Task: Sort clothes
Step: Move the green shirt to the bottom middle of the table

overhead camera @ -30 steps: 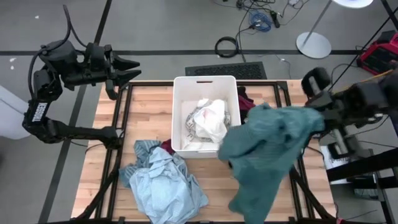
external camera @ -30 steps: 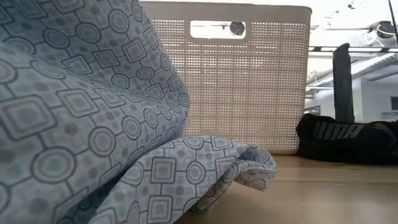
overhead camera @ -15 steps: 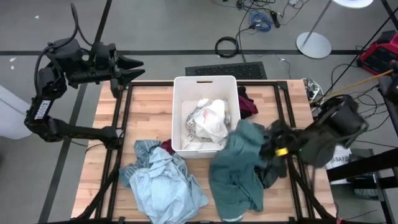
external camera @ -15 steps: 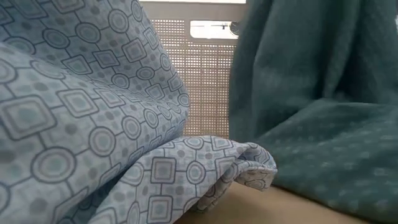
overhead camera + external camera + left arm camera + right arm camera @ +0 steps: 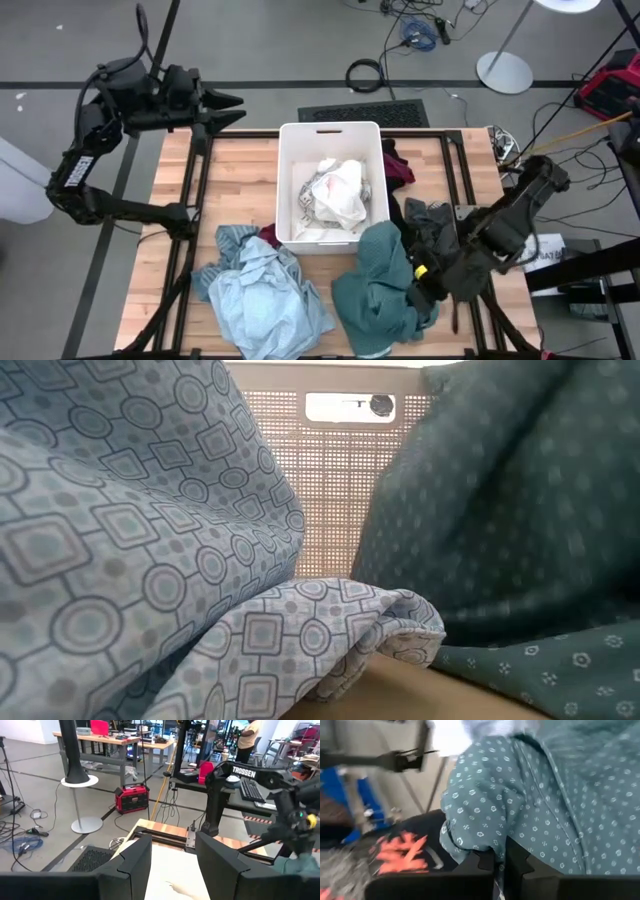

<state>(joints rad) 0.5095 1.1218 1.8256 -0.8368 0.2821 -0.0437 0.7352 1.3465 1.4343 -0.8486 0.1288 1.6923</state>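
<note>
A teal dotted garment (image 5: 372,290) lies heaped on the wooden table (image 5: 240,180), near and right of the white bin (image 5: 330,135). My right gripper (image 5: 418,292) is shut on the garment's right side. A light blue patterned garment (image 5: 262,295) lies crumpled at the near left and fills the low view's left (image 5: 130,560); the teal garment (image 5: 500,540) shows at that view's right. White clothes (image 5: 335,195) lie in the bin. My left gripper (image 5: 228,108) hovers open beyond the table's far left corner, holding nothing. My right gripper pinches a bunched fold of the teal garment (image 5: 492,840) between its two shut fingers (image 5: 480,862). It comes slanting down from the table's right side. The rest of the garment lies slack in a heap on the table.
Dark clothes (image 5: 430,222) and a red-magenta piece (image 5: 400,165) lie right of the bin. A black floor grate (image 5: 362,113) sits beyond the table's far edge. Bare wood shows at the table's far left.
My right gripper has swung down and toward the table's near edge, rolling its wrist, still shut on the teal garment. The garment, which hung spread in the air to the right, now lies bunched on the table. My left gripper has edged toward the bin.
</note>
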